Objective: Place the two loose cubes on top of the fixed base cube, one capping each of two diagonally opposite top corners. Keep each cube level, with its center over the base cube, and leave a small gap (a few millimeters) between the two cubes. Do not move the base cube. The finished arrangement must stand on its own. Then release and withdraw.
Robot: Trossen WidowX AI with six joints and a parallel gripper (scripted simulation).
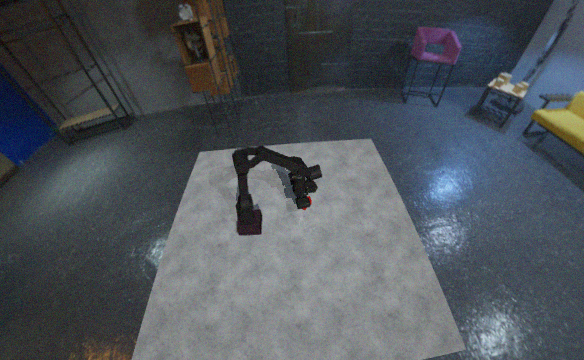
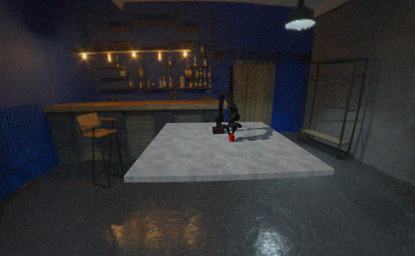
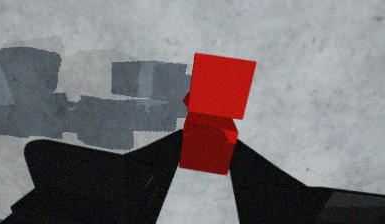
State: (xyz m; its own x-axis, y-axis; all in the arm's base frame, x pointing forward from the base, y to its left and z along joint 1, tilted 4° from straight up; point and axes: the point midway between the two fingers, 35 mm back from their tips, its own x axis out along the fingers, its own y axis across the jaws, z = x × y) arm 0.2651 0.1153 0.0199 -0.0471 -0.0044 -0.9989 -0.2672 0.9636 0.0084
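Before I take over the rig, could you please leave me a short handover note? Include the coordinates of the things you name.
Gripper (image 1: 303, 204) (image 2: 232, 134) (image 3: 207, 139): shut on the near cube (image 3: 205, 150).
Base cube (image 3: 186, 101): mostly hidden beneath the far cube (image 3: 223, 86).
Done: the far cube appears to cap one corner.
Left: check the near cube is seated level on the opposite corner with a small gap, then release and withdraw. I cannot tell whether it touches the base yet.

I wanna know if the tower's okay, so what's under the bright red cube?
Under the bright red cube, a bit of darker red peeks out at its left. The rest is covered, so I can't tell its shape.
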